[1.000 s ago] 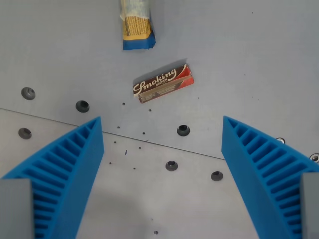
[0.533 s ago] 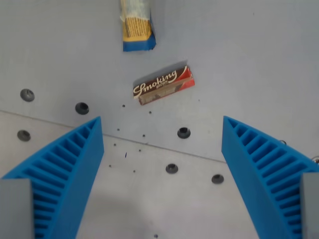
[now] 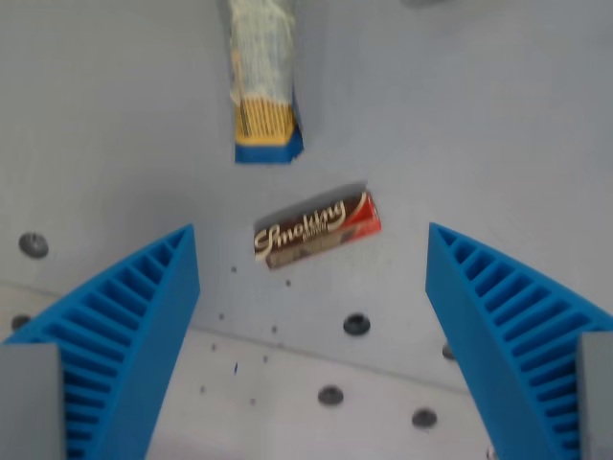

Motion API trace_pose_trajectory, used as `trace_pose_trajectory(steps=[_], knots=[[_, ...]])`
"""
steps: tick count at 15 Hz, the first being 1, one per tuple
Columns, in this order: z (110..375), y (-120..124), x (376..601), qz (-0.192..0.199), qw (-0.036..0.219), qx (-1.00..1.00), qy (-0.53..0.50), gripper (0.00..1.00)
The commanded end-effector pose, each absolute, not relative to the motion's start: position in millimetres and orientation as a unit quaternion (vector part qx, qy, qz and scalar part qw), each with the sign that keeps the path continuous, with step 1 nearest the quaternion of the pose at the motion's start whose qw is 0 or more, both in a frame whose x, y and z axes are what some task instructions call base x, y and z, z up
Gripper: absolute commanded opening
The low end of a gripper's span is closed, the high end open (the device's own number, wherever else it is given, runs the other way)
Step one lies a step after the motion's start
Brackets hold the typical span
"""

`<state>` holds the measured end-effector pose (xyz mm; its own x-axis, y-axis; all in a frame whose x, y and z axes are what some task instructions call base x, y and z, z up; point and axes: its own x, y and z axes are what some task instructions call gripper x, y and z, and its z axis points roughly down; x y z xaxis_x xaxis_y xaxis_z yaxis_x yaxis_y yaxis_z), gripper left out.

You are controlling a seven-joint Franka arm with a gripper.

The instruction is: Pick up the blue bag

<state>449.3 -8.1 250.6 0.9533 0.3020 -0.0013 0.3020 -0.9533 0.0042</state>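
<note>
Wrist view, I'm looking straight down past my gripper (image 3: pixel 311 287): both blue ribbed fingers (image 3: pixel 124 331) sit at the frame's lower corners, spread wide apart, nothing between them, nothing held. The blue bag (image 3: pixel 264 81) lies at the top, left of centre, long axis running up and down, its blue-edged end nearest me and the pale printed part running off the top edge. Just below it, apart from it, the brown and red Smoking packet (image 3: pixel 317 228) lies flat, tilted with its right end higher. Both rest on the grey table (image 3: pixel 479 115), which has dark screw holes (image 3: pixel 356 324) scattered across the lower half and a faint seam running across low down. Compared with half a second ago the whole scene has slid down the frame: packet, holes and seam all sit lower, and more of the bag's length shows at the top, so that's my camera travelling toward the bag, not the things shifting. The picture is a bit softer now, motion blur. Finger spread looks the same as before.
</note>
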Motion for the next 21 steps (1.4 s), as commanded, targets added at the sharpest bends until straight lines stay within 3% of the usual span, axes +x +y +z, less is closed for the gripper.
trace_pose_trajectory(steps=[1,12,21], knots=[[241,-2,457,0.043,-0.010,0.984,0.174,1.00],[188,10,484,0.036,-0.021,0.983,0.181,1.00],[143,11,481,0.042,-0.020,0.983,0.176,1.00]])
